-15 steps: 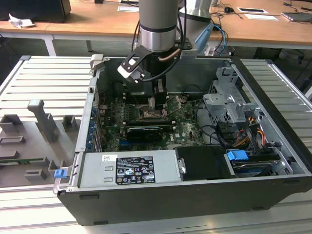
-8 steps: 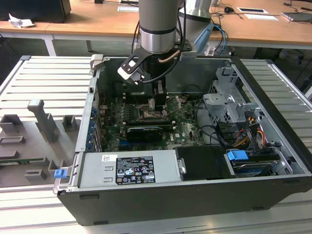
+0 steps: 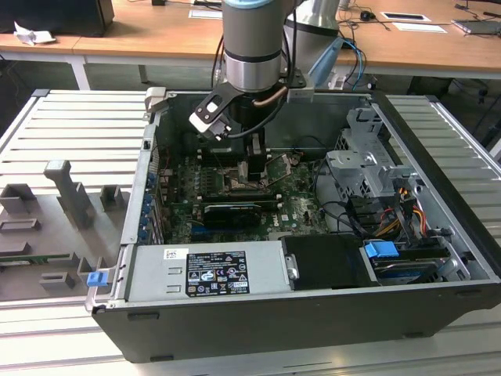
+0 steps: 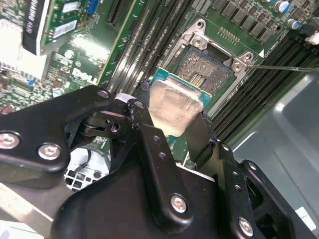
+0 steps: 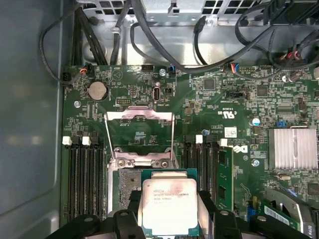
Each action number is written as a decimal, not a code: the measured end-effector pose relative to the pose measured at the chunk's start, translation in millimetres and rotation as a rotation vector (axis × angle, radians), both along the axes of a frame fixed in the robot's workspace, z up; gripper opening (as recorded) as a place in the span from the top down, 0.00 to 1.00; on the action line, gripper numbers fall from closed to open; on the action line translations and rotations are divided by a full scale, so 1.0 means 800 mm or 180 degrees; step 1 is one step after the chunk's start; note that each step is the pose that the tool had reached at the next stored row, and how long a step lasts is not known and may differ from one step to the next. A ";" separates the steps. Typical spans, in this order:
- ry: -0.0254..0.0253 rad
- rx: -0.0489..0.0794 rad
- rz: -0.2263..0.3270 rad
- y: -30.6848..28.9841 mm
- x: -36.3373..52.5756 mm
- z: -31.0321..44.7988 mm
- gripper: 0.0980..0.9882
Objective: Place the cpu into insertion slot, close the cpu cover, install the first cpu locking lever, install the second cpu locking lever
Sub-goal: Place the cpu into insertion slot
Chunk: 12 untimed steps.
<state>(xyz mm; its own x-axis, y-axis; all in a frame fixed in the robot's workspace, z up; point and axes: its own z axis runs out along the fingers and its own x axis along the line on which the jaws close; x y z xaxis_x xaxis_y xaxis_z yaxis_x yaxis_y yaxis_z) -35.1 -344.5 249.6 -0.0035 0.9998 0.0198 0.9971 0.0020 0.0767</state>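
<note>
The gripper (image 4: 173,112) has its matte black fingers clenched on opposite edges of the cpu (image 5: 169,206), a thin square chip with a dull silver face. The chip hangs over the insertion slot (image 4: 212,69), which is dark, grainy and steel-rimmed. Beyond the slot, the cpu cover (image 5: 139,117), a thin silvery frame, stands open.
</note>
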 end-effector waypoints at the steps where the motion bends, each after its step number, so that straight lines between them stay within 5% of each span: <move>1: 0.0000 0.0001 0.0009 0.0020 0.000 -0.0015 0.52; 5: 0.0000 0.0001 0.0010 0.0122 -0.001 -0.0060 0.52; 12: 0.0000 0.0001 0.0009 0.0175 -0.012 -0.0188 0.52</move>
